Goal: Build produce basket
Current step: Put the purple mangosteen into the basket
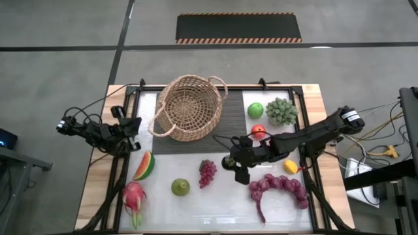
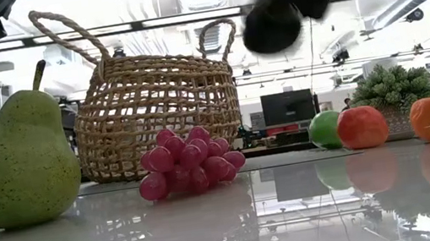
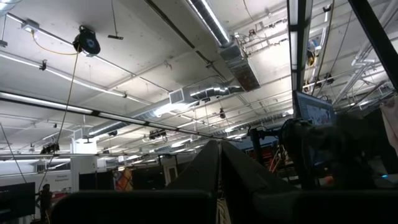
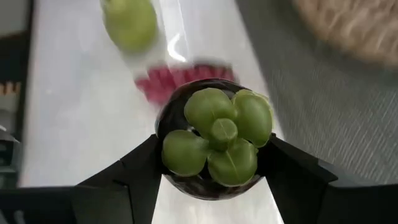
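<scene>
Dark fruit [image 4: 214, 140] w/ green cap is pinched in your right gripper [image 1: 233, 162], lifted off table just short of basket [image 1: 188, 108]. Basket empty so far; pear [image 2: 10, 164], grapes [image 2: 189, 160], rest still out. Left gripper [image 1: 134, 128] pressed together, parked beside basket.

The basket [image 1: 188, 108] is placed at the far middle of the surface [image 1: 196, 209]. To its right, 2 apples [image 1: 255, 109] and a leafy clump [image 1: 281, 111] are set side by side. Nearer the front, a watermelon slice [image 1: 144, 166], a pear [image 1: 180, 187] and a grape bunch [image 1: 208, 172] are lined up from left to right. A dark round fruit [image 1: 228, 162] is held above the surface by the right end effector [image 1: 236, 161], just right of the grape bunch.
</scene>
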You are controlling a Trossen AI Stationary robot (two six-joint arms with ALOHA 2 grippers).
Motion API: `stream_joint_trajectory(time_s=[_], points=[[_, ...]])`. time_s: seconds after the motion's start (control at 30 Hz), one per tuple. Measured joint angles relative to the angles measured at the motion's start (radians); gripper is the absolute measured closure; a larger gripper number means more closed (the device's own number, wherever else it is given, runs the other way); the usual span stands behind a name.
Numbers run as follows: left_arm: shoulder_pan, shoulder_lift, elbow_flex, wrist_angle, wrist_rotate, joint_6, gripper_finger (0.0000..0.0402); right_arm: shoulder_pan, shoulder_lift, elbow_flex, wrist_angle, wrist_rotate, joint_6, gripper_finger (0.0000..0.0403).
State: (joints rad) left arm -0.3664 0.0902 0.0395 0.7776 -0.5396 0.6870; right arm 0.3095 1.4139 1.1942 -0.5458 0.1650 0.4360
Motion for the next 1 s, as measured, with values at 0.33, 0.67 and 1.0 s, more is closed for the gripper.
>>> stream_joint_trajectory(time_s=[0.33, 0.67, 1.0], points=[[0.0, 0.0, 0.0, 0.0, 0.0, 0.0, 0.0402, -0.13, 0.049, 0.262, -0.057, 0.021, -0.199, 0.017], [0.0, 0.0, 0.0, 0.0, 0.0, 0.001, 0.0402, -0.26, 0.192, 0.508, -0.071, 0.018, -0.441, 0.017], [0.0, 0.0, 0.0, 0.0, 0.0, 0.001, 0.0402, -0.344, 0.373, 0.769, -0.11, 0.018, -0.538, 0.017]])
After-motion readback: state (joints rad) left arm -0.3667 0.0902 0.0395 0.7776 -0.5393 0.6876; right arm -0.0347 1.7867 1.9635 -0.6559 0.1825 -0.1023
